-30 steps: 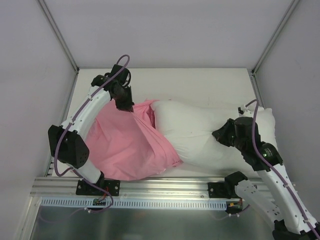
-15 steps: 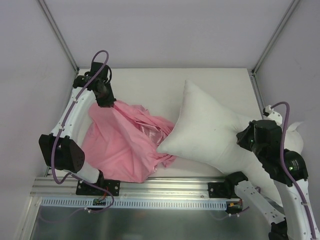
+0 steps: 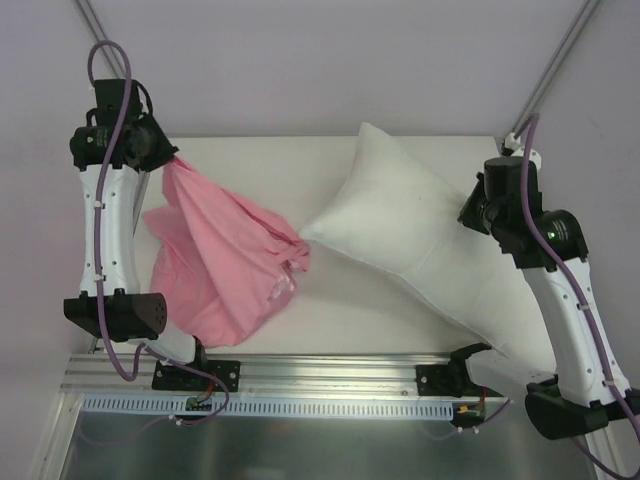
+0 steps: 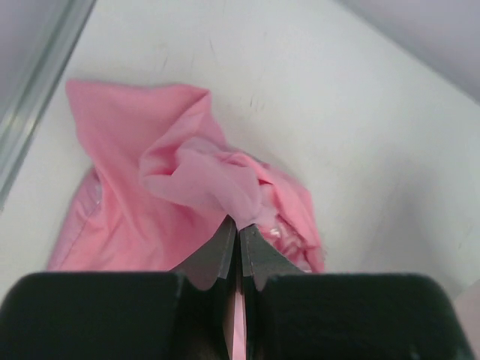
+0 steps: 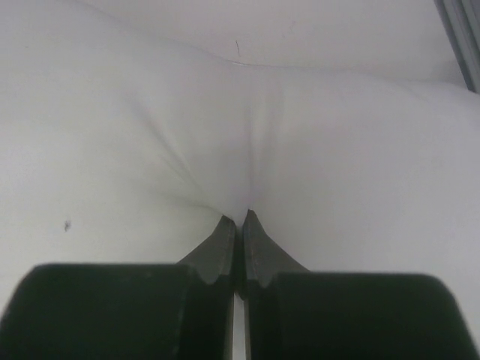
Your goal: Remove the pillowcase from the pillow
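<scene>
Fingers of the left gripper [image 3: 166, 152] are pinched together on a bunched fold of the pillowcase [image 3: 225, 262]. In the overhead view the left arm stands tall over the far-left corner of the desk [image 3: 330, 322]. The pink cloth hangs from that hold in a long drape, its lower part heaped toward the near-left edge. The right arm rises from the near-right corner with its elbow bent, and the right gripper [image 3: 472, 213] is clamped on the pillow [image 3: 400, 232]. This slants from the far middle of the desk down to the near-right edge. One pink tip meets the pillow's left corner; whether it wraps that corner I cannot tell.

From the left wrist, the left gripper [image 4: 238, 229] has its jaws closed on thin, glossy cloth, with the pillowcase [image 4: 169, 169] crumpled below on the desk [image 4: 345, 112]. It looks light, limp and likely slippery, so a gathered fold or hem is the better hold.

From the right wrist, the right gripper [image 5: 240, 222] pinches a deep pucker in the pillow [image 5: 345, 150]. The pillow seems soft, bulky and light, best gripped through a pinch of its skin.
</scene>
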